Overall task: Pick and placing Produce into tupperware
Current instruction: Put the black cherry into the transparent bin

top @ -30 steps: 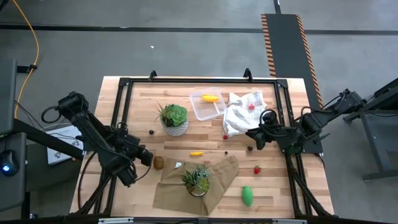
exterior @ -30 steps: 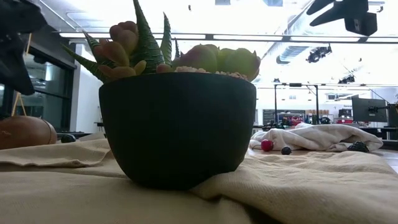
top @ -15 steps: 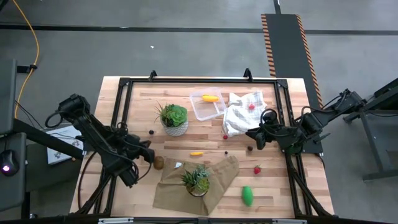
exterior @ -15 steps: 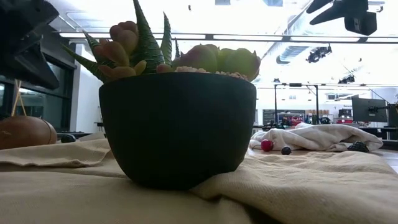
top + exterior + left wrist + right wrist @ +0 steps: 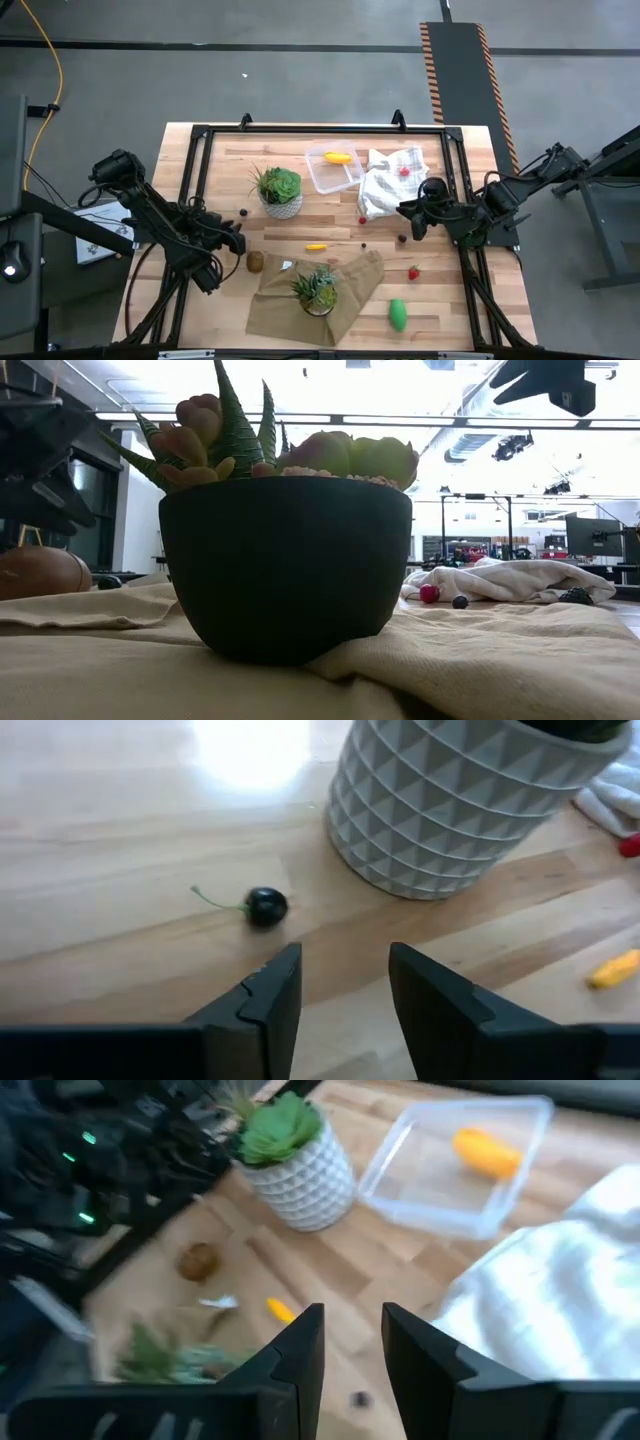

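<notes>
Now left tool (image 5: pixel 345 985) parted — empty, right tool (image 5: pixel 352 1342) ajar

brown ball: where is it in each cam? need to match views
High view: brown ball on the wood left of the tan cloth, by the left gripper.
Low view: far left edge, behind the cloth.
Left wrist view: not in it.
Right wrist view: left of centre.
Shared landmark: white faceted pot.

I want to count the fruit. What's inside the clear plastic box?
Inside the clear tupperware lies one yellow oblong piece, near its far wall. The rest of its floor looks bare. The container is see-through, and nothing covers it.
</notes>
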Robot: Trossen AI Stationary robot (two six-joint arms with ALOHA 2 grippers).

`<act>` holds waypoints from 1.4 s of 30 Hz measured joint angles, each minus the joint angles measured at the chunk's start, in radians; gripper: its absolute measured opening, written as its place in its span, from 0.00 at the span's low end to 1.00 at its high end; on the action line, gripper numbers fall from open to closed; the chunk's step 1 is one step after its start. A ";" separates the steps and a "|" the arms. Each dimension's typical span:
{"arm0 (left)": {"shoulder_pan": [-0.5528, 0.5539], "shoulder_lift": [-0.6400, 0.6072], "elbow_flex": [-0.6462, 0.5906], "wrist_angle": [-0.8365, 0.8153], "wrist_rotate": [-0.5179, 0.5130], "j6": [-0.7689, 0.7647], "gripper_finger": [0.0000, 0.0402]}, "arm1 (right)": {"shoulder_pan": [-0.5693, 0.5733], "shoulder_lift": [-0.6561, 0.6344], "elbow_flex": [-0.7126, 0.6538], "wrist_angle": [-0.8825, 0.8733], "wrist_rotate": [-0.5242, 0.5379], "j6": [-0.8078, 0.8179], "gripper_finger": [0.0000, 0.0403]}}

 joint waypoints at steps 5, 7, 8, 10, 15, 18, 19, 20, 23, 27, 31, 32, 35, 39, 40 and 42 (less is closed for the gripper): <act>0.000 0.000 -0.026 0.037 -0.015 0.006 0.37 | -0.005 0.000 0.000 -0.087 0.016 -0.062 0.23; 0.000 0.003 -0.037 0.072 -0.024 0.065 0.37 | -0.005 0.000 0.000 -0.109 0.009 -0.079 0.23; 0.000 0.007 -0.043 0.098 -0.030 0.106 0.37 | -0.004 0.000 0.000 -0.115 0.002 -0.081 0.23; 0.000 0.015 -0.049 0.138 -0.026 0.178 0.37 | 0.002 0.000 0.000 -0.118 -0.018 -0.081 0.23; 0.000 0.048 -0.054 0.159 -0.007 0.256 0.37 | 0.022 0.000 0.000 -0.118 -0.041 -0.063 0.23; 0.000 0.076 -0.054 0.149 -0.007 0.276 0.37 | 0.024 0.000 0.000 -0.118 -0.040 -0.056 0.23; 0.000 0.088 -0.054 0.147 -0.009 0.281 0.37 | 0.024 0.000 0.000 -0.118 -0.040 -0.058 0.23; 0.001 0.101 -0.054 0.147 -0.013 0.286 0.37 | 0.024 0.000 0.000 -0.118 -0.040 -0.059 0.23; 0.001 0.138 -0.054 0.148 -0.022 0.271 0.37 | 0.024 0.000 0.000 -0.118 -0.039 -0.052 0.23; 0.001 0.193 -0.054 0.147 -0.012 0.191 0.37 | 0.024 0.000 0.000 -0.118 -0.039 -0.034 0.23; 0.001 0.244 -0.054 0.149 0.005 0.137 0.37 | 0.024 0.000 0.000 -0.118 -0.040 -0.016 0.23; 0.001 0.252 -0.054 0.148 0.006 0.130 0.37 | 0.024 0.000 0.000 -0.117 -0.040 -0.010 0.23; 0.001 0.269 -0.054 0.149 0.007 0.111 0.37 | 0.024 0.000 0.000 -0.117 -0.039 -0.009 0.23; 0.039 0.272 -0.054 0.149 0.001 0.117 0.37 | 0.024 0.000 0.000 -0.117 -0.024 -0.001 0.23; 0.054 0.272 -0.054 0.149 -0.010 0.124 0.37 | 0.024 0.000 0.000 -0.117 -0.020 0.003 0.23; 0.089 0.272 -0.054 0.149 -0.019 0.154 0.37 | 0.024 0.000 0.000 -0.117 -0.017 0.013 0.23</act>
